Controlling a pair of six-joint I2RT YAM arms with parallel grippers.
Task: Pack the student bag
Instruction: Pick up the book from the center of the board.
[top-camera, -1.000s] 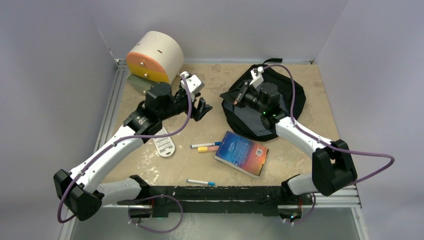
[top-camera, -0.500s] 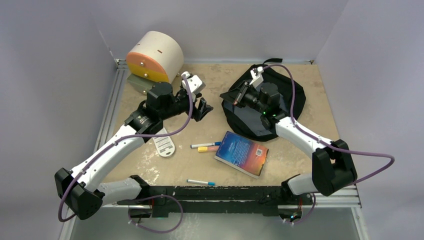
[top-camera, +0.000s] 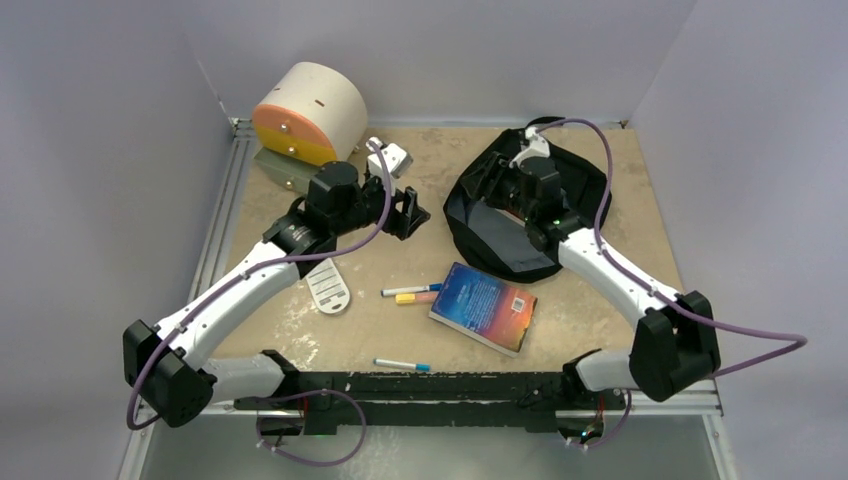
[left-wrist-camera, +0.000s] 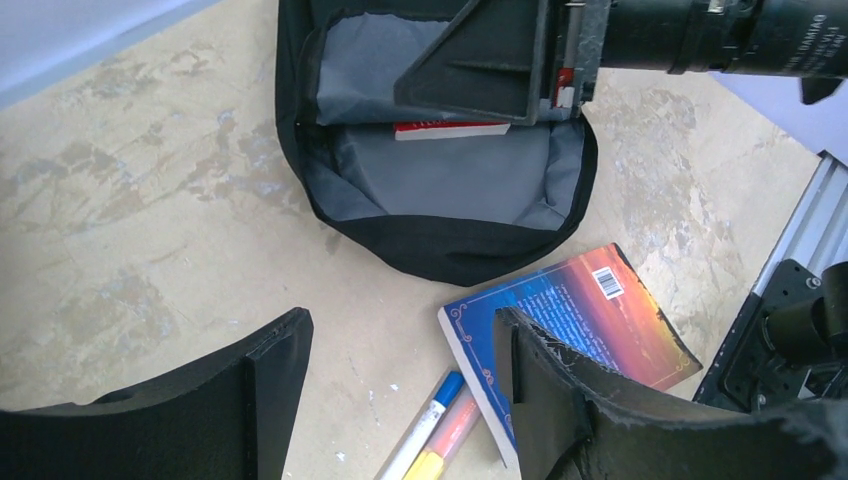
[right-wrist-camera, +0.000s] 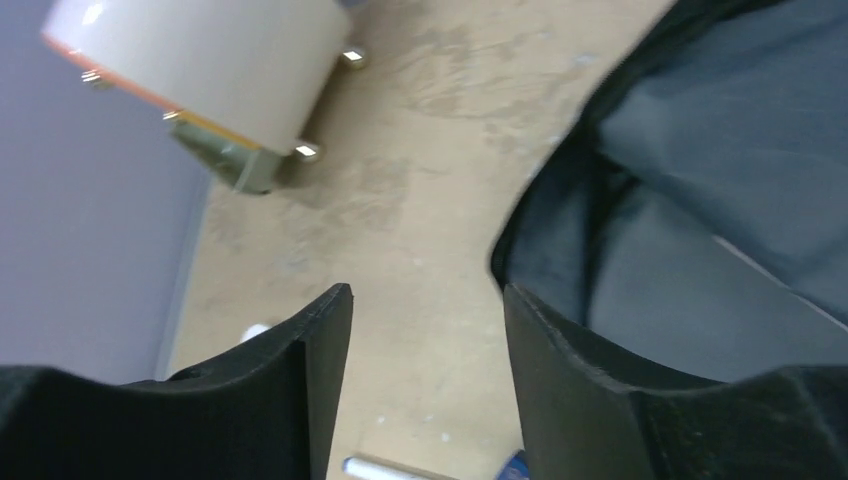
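Bag (top-camera: 490, 245) is the big, soft, black thing on the table (top-camera: 440, 160), near the far right corner. Its mouth is open on the side that faces the middle of the table, and the grey inside shows. A red thing (left-wrist-camera: 450, 129) with a white edge lies inside it. I cannot tell what it is.

The right gripper (right-wrist-camera: 425, 292) hangs over the open mouth of the bag. Its two fingers are apart and nothing is between them.

The left gripper (left-wrist-camera: 400, 320) is up above the middle of the table, to the left of the bag and not touching it. Its fingers are wide apart too, and they hold nothing.

A book (top-camera: 483, 307) with a blue and orange cover lies flat near the bag, on the side closer to the near edge. A blue pen (top-camera: 408, 290) and a yellow pen (top-camera: 417, 298) lie side by side just left of the book. A small pen (top-camera: 402, 365) lies alone close to the near edge. A white thing (top-camera: 328, 288) lies by the left arm, toward the left edge. A round box (top-camera: 310, 115), cream and orange, stands at the far left corner.
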